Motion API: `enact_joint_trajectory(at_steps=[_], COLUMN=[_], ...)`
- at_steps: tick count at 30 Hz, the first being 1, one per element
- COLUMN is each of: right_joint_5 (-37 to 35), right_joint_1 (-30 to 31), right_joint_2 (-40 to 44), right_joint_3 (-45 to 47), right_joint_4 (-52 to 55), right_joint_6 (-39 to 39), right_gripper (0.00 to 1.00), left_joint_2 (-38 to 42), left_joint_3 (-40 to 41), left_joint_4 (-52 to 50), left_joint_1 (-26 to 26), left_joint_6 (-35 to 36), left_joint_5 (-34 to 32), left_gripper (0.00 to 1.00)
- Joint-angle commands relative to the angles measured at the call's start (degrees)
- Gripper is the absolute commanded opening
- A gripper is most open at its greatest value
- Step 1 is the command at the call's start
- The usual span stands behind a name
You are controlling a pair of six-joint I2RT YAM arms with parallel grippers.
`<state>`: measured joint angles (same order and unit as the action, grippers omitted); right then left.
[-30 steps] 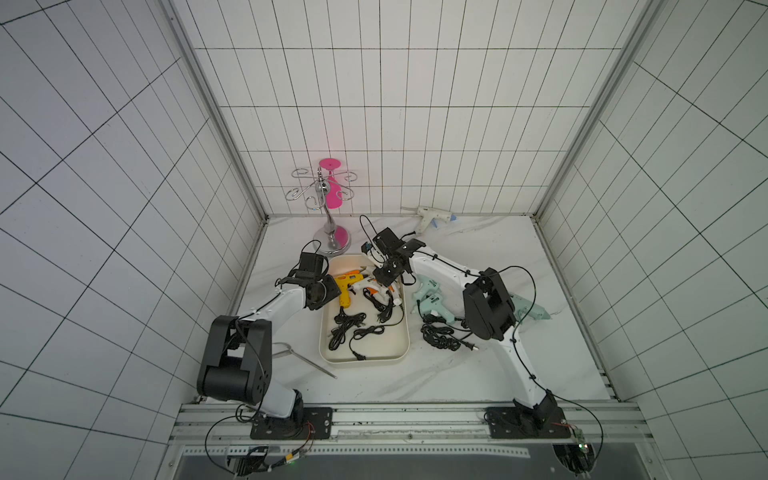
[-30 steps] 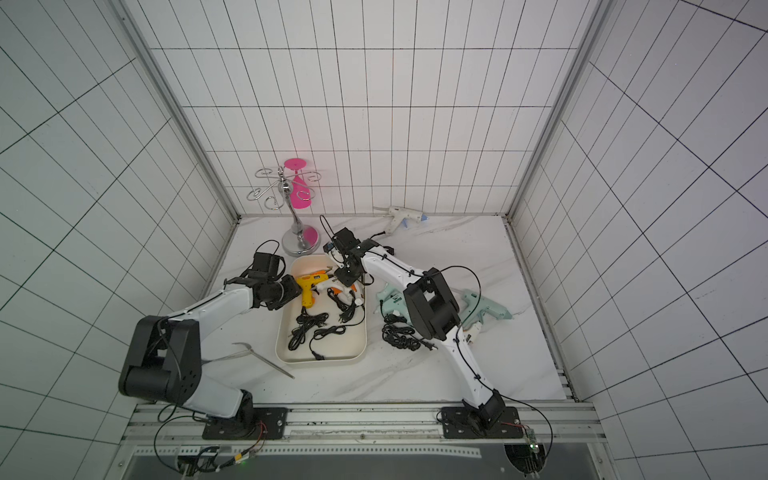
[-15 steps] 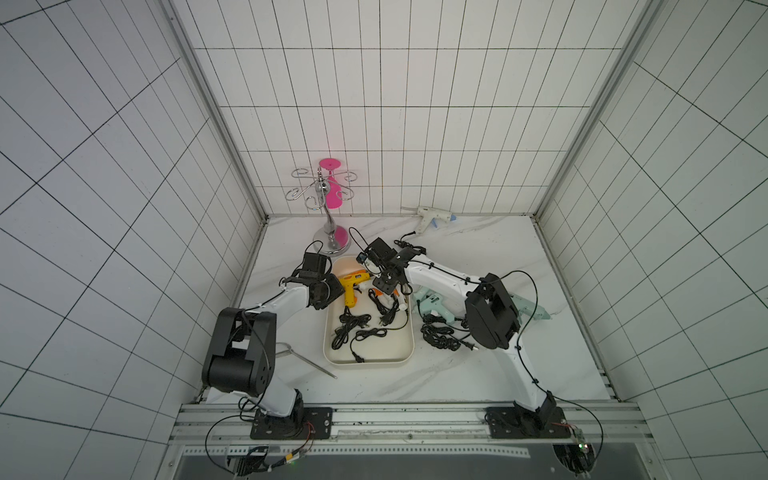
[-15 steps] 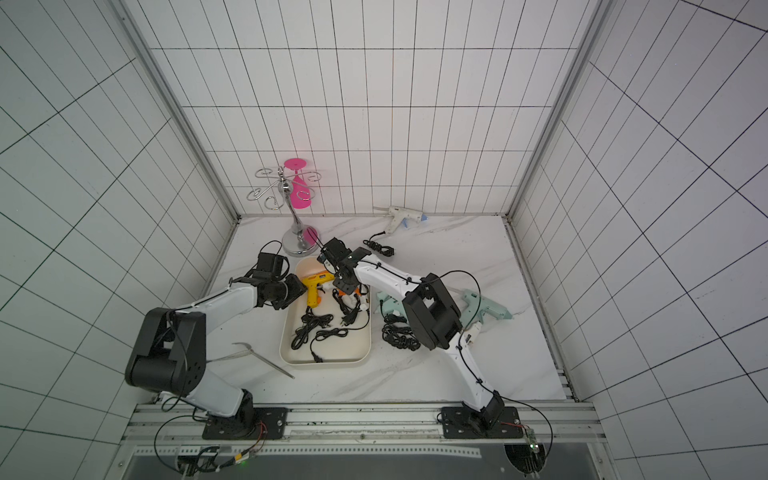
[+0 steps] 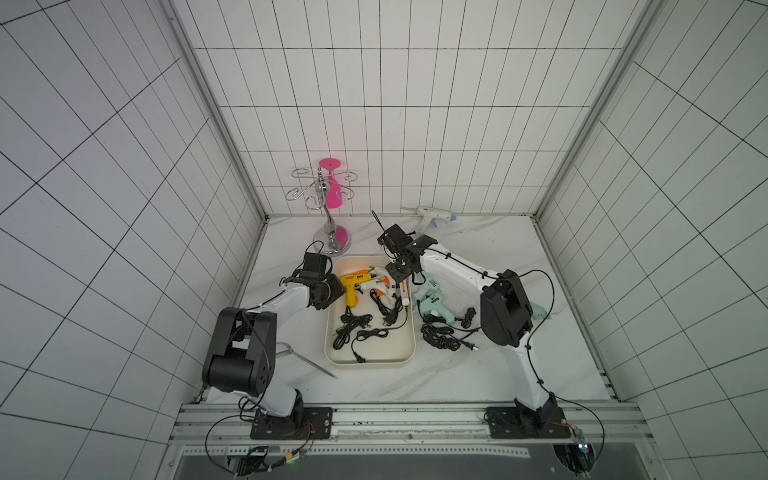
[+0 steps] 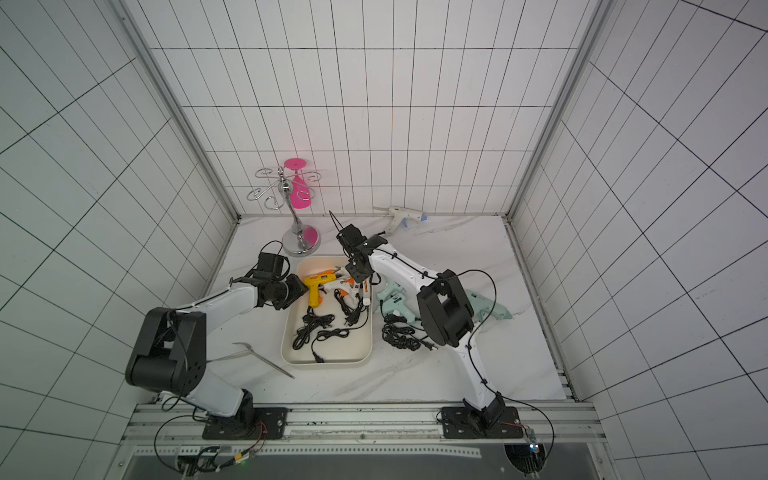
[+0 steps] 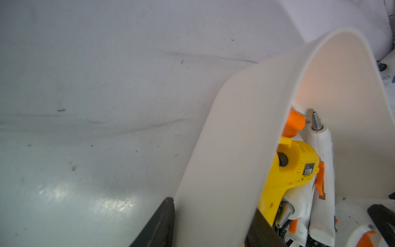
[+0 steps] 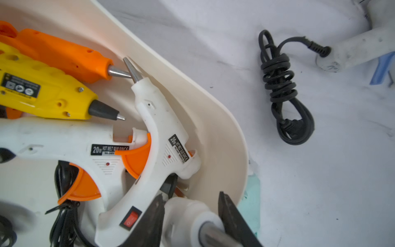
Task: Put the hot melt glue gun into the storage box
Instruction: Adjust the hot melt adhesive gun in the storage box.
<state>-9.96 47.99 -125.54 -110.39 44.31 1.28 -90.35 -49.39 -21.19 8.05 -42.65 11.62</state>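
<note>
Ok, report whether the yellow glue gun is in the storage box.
In: the yellow glue gun lies on the storage box floor, inside its walls.

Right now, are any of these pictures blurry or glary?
Left wrist view: glare on the marble tabletop, storage box wall soft up close. Right wrist view: gripped white glue gun by the lens smeared. Both top views: sharp, evenly lit.

Bright even light, soft shadows, wrist close-ups seemingly blurred at edges
</note>
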Motion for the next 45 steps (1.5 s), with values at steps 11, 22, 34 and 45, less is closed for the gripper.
enact_joint_trajectory(at_steps=[11, 22, 34, 45], right_joint_5=[-2.6, -26.41, -37.43, -41.97], right_joint_1=[1.5, 6.73, 11.22, 9.81], right_joint_2=[0.24, -11.03, -12.02, -22.05], right_joint_3=[-0.06, -19.24, -22.29, -21.21], right_joint_4=[4.32, 16.95, 14.14, 8.68], right_joint_6=[-1.82, 4.13, 12.76, 14.73], right_gripper=[0.09, 0.03, 0.03, 0.02], left_joint_2=[-0.88, -0.19, 1.7, 3.54], left_joint_3=[-1.42, -2.64, -1.22, 1.95], left_joint_4=[1.02, 1.21, 1.94, 2.82], left_joint_1=[-0.36, -0.01, 0.8, 0.23], left_joint_6=[0.31, -1.1, -2.15, -4.05], left_joint_5=[2.71, 2.31, 1.4, -0.39], left_gripper=[0.5, 0.49, 0.47, 0.47])
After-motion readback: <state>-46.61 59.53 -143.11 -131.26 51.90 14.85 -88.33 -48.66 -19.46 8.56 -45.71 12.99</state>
